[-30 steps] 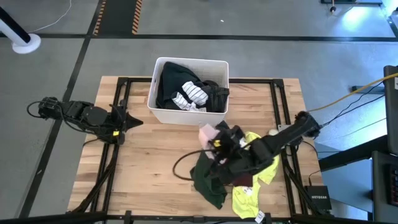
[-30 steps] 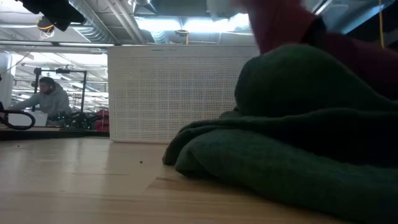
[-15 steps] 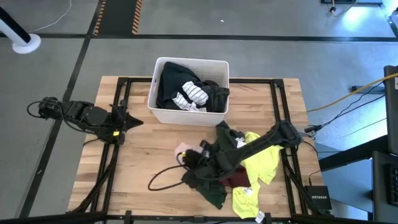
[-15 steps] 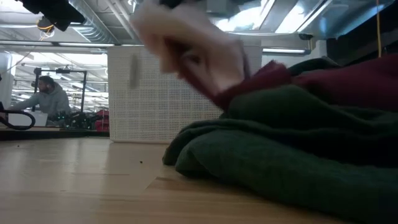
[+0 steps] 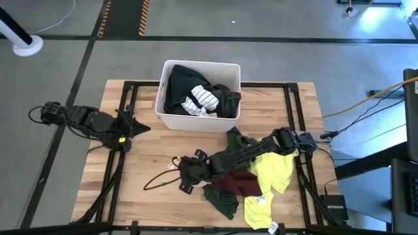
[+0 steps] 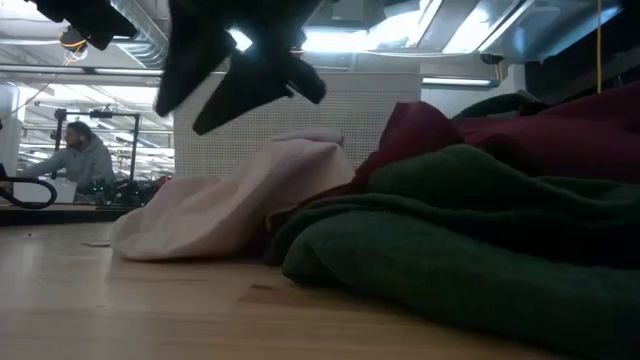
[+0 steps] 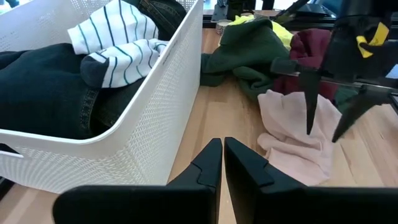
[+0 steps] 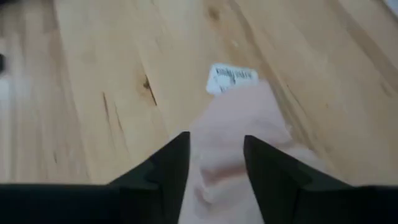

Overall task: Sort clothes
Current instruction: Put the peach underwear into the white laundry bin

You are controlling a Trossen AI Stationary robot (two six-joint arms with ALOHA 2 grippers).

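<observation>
The clothes lie as a pile at the table's near right: a dark green garment (image 5: 222,197), a maroon one (image 5: 243,183) and neon yellow ones (image 5: 274,168). A pale pink garment (image 6: 235,205) with a white tag (image 8: 233,78) rests flat on the wood just left of the pile. My right gripper (image 7: 323,134) hangs open right over it, one finger on either side of the pink cloth in the right wrist view. My left gripper (image 7: 217,163) waits shut at the table's left, beside the white bin (image 5: 164,108).
The white bin stands at the far middle of the table, filled with dark clothing and a striped white piece (image 5: 199,101). A dark cable loop (image 5: 157,181) shows left of the right gripper. Bare wood (image 5: 147,156) lies left of the pink garment.
My right gripper has swept down and toward the table's left and near edge, carrying the pale pink garment off the pile. It has let go: the garment, lifted clear a moment ago, now lies on the wood left of the green one.
</observation>
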